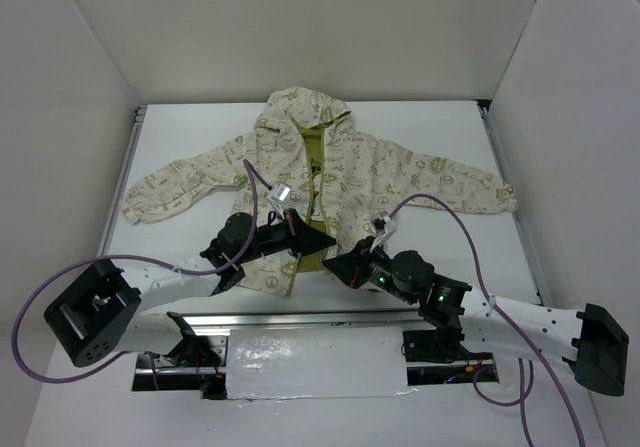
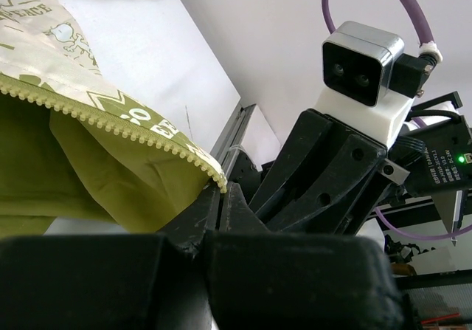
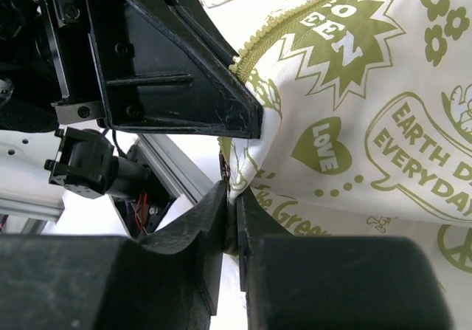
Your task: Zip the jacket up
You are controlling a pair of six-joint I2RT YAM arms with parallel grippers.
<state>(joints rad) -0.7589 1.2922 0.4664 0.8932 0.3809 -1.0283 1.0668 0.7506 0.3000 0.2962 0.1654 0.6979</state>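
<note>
From above, the jacket [image 1: 370, 162] lies flat on the table [image 1: 460, 247], hood far, hem near, its front parted so the lining [image 1: 312, 152] shows down the middle. Both arms meet at the near end of that opening: the left gripper [image 1: 322, 239] is over the hem, and the right gripper [image 1: 338, 264] is just beside it to the right. In the left wrist view the left jaws are shut. The bottom end of a row of teeth [image 2: 110, 119] runs right down to their tips, so they seem to pinch that corner of the jacket. The right arm sits close behind. In the right wrist view the right jaws are nearly together with a fold of printed hem [image 3: 243, 175] nipped between them, and the left finger [image 3: 184, 86] grips the teeth just above. I cannot tell whether the two grips are on one panel or on both, and no slider shows. The step in hand looks like readying the zipper's bottom ends to join. The next move calls for bringing those ends side by side, level and taut, and seating one in the other before any pull toward the hood.
</note>
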